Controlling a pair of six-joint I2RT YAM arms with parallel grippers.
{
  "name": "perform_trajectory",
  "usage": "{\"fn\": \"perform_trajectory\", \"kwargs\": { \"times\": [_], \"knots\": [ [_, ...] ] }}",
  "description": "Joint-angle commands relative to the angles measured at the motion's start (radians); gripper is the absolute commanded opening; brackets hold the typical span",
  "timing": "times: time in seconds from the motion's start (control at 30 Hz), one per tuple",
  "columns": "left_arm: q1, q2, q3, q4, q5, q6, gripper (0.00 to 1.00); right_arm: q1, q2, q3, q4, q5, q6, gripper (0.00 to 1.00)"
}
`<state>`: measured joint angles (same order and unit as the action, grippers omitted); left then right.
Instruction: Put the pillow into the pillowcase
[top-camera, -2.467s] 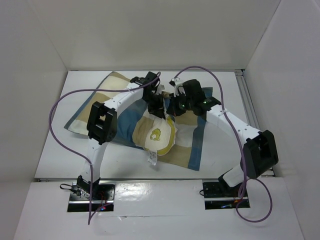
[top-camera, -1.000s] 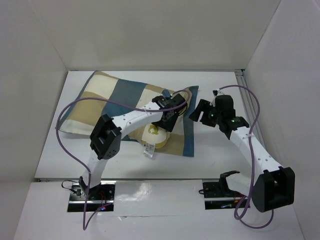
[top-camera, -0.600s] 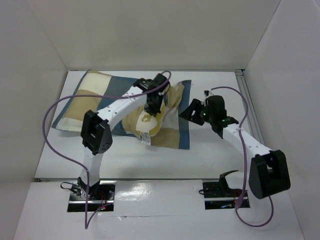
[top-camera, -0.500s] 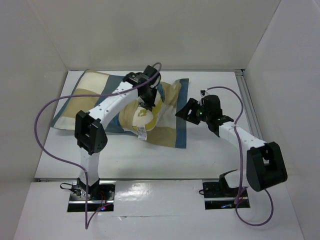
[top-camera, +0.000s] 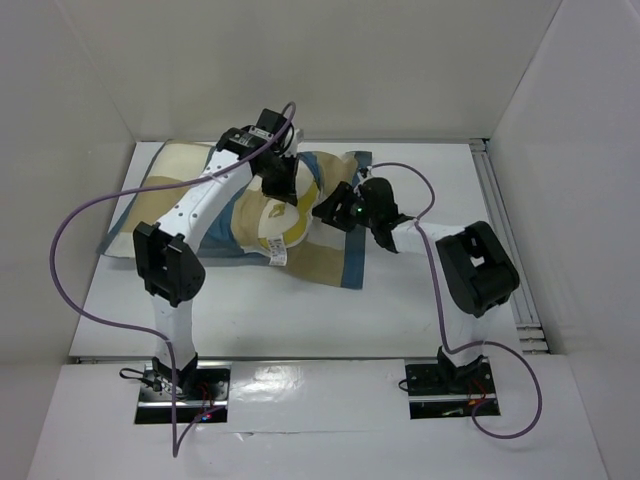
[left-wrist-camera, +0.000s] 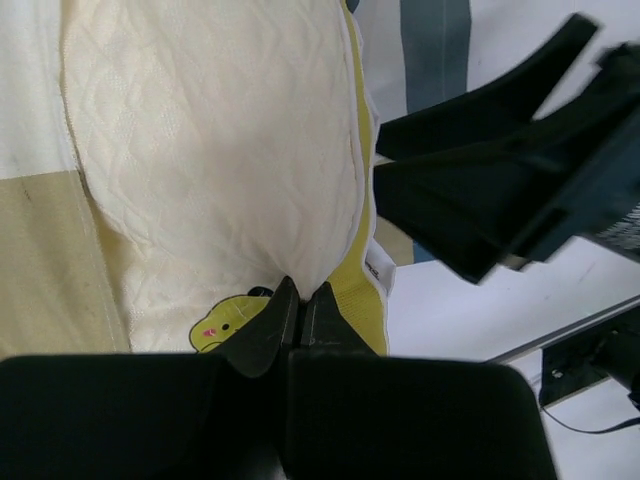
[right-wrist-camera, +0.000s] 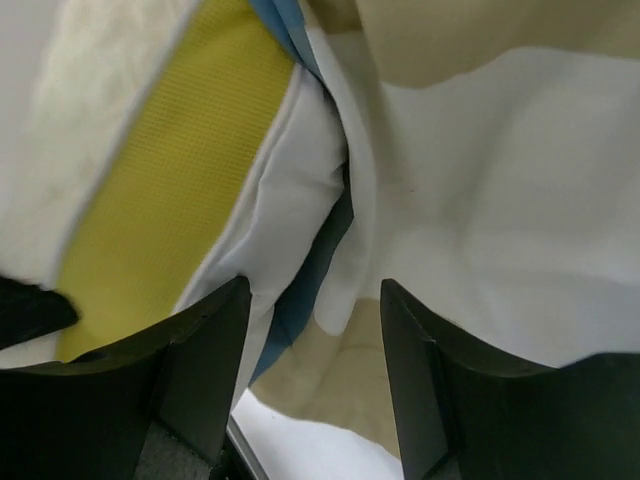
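The cream pillow (top-camera: 272, 222) with its yellow logo lies partly inside the mouth of the checked blue, tan and cream pillowcase (top-camera: 128, 218) at the back of the table. My left gripper (left-wrist-camera: 301, 300) is shut, pinching the pillow (left-wrist-camera: 220, 150) next to its yellow edge band (left-wrist-camera: 352, 292) and the logo (left-wrist-camera: 226, 322). From above, the left gripper (top-camera: 281, 190) sits over the pillow's far end. My right gripper (right-wrist-camera: 315, 335) is open, its fingers astride the folded pillowcase edge (right-wrist-camera: 340, 250) beside the yellow band (right-wrist-camera: 160, 200). From above, the right gripper (top-camera: 328, 212) is just right of the pillow.
White walls close in the table (top-camera: 430, 300) on the left, back and right. A metal rail (top-camera: 497, 215) runs along the right side. Purple cables loop off both arms. The right arm's elbow (top-camera: 478, 268) is folded back at the right.
My left gripper has shut on the pillow and drawn it back and to the left. The pillowcase has slid left with it. My right gripper has moved left to the pillowcase mouth and opened.
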<state>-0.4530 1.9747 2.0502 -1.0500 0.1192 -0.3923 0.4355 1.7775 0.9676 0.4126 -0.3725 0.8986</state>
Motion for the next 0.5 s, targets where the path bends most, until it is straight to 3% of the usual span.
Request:
{"fn": "perform_trajectory", "kwargs": {
  "times": [0.0, 0.33, 0.47],
  "knots": [
    [0.016, -0.057, 0.083, 0.031, 0.092, 0.001, 0.0, 0.026, 0.048, 0.049, 0.121, 0.064, 0.068, 0.58],
    [0.036, -0.039, 0.142, 0.022, 0.122, -0.008, 0.0, 0.045, 0.134, 0.059, 0.255, 0.064, 0.12, 0.56],
    [0.036, -0.039, 0.142, 0.022, 0.131, -0.008, 0.0, 0.054, 0.143, 0.068, 0.265, 0.055, 0.12, 0.59]
  ]
}}
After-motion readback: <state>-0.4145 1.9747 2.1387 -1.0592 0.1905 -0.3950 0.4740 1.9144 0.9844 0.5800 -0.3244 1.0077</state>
